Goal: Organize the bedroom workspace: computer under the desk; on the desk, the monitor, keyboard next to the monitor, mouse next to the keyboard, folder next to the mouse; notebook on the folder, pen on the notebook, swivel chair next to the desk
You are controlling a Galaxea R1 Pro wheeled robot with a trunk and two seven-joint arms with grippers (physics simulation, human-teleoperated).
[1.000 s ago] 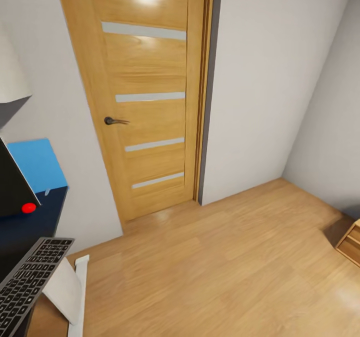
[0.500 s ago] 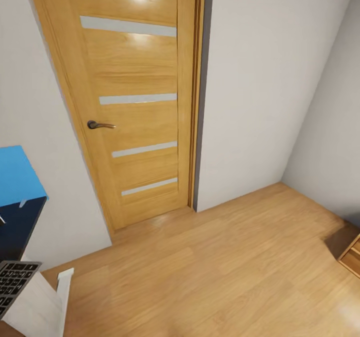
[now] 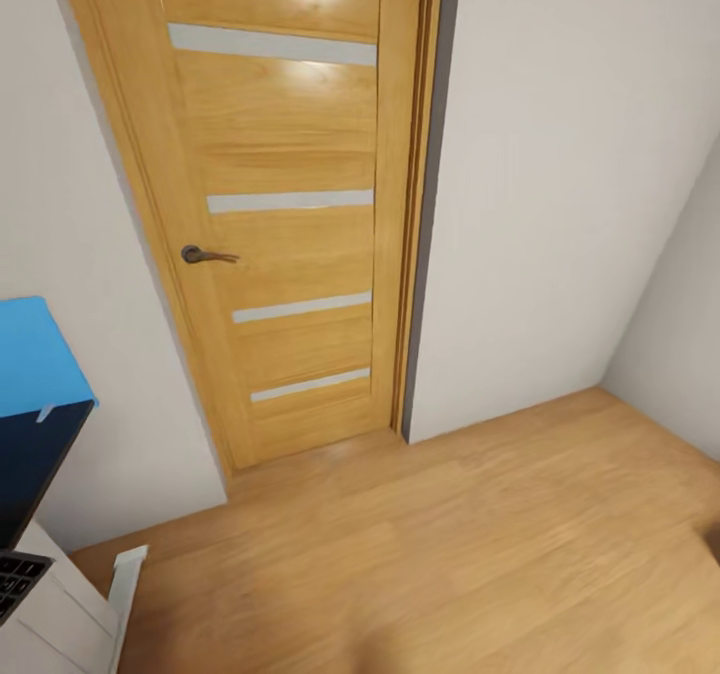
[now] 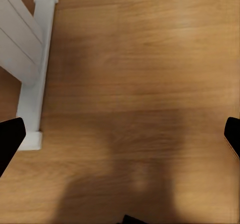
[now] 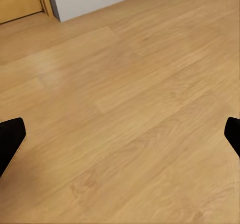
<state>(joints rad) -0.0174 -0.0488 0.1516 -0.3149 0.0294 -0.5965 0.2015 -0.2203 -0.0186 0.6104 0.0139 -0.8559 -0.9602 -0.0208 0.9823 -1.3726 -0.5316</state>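
Lighting, as you saw it: bright, even. Glare patch high on the door point(image 3: 290, 194). Soft dark shadow pooled on the floor point(image 4: 140, 59) in your left wrist view. Floorboards slightly blurred.

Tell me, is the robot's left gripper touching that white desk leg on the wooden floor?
Apart. In the left wrist view the left gripper hangs open above bare wooden floor, its dark fingertips at the picture's edges, the left one overlapping the foot of the white desk leg in the view.
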